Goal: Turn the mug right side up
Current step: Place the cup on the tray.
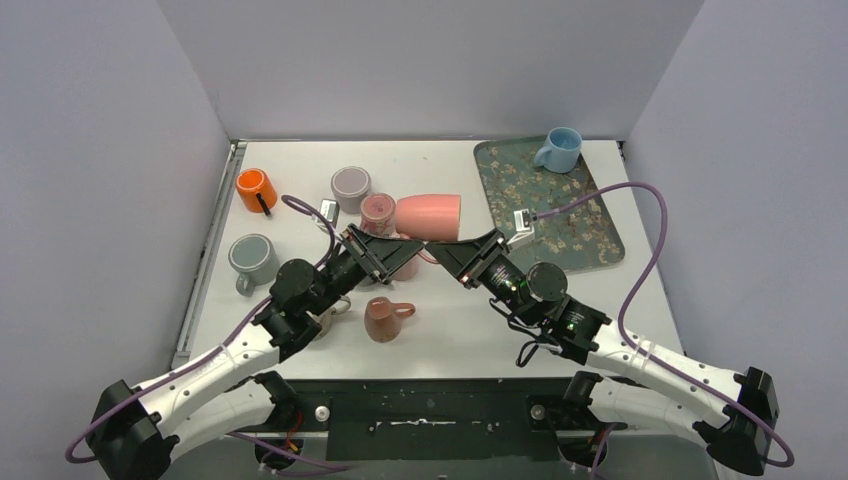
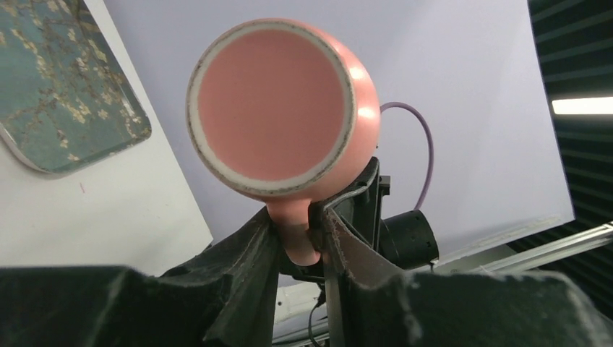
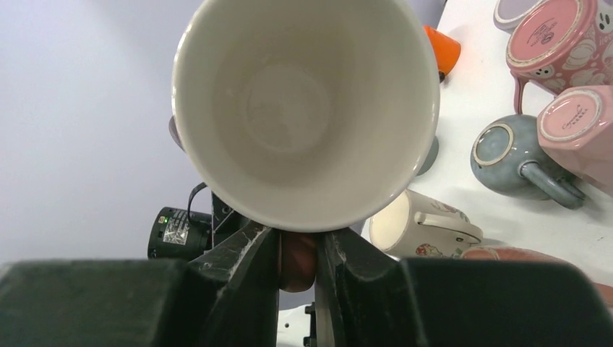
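Pink mug [image 1: 430, 215]: lies sideways in the air, centre of top view, mouth toward frame right | left gripper [image 2: 297, 217]: pinches handle [image 2: 293, 242] from the base end, carrying it | right gripper [image 3: 299, 242]: jaws pressed on the same handle from the mouth end; I judge a handover for uprighting.

A: Is the handle of the pink mug [image 1: 428, 216] visible from above?
B: Partly, the left gripper [image 1: 408, 248] and right gripper [image 1: 445, 250] cover the rest.
A: The tray [image 2: 65, 94]?
B: Left wrist view crops it at 2 edges; in right wrist view the cream mug [image 3: 426, 220] sits partly behind the pink mug's rim
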Available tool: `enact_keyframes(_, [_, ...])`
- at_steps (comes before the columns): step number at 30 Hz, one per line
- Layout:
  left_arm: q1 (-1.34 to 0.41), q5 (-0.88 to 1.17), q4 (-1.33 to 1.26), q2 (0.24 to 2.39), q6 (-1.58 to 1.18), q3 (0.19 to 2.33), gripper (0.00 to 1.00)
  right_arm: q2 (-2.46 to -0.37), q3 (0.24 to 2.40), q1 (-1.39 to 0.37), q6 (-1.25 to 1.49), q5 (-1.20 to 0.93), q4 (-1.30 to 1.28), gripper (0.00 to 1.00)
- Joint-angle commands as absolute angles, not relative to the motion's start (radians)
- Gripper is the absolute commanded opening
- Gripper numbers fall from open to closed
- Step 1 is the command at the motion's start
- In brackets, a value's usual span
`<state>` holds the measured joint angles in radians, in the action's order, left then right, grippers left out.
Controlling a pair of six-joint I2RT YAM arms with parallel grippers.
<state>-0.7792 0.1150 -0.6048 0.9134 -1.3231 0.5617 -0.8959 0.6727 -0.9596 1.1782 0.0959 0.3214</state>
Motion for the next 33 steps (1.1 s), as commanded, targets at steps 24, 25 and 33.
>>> enact_keyframes(24, [-0.782,-0.148,0.042,0.904,-0.623,0.818,0.97,-0.991,0.884,-0.794,0.856,0.298,0.092,0.0])
enact_keyframes(25, [-0.781,-0.16,0.074,0.906,-0.576,0.84,0.97,-1.003,0.903,-0.784,0.823,0.304,0.066,0.0])
enact_keyframes(33, [-0.772,-0.313,0.322,0.998,-0.273,1.023,0.97,-1.144,1.072,-0.635,0.57,0.265,-0.157,0.0])
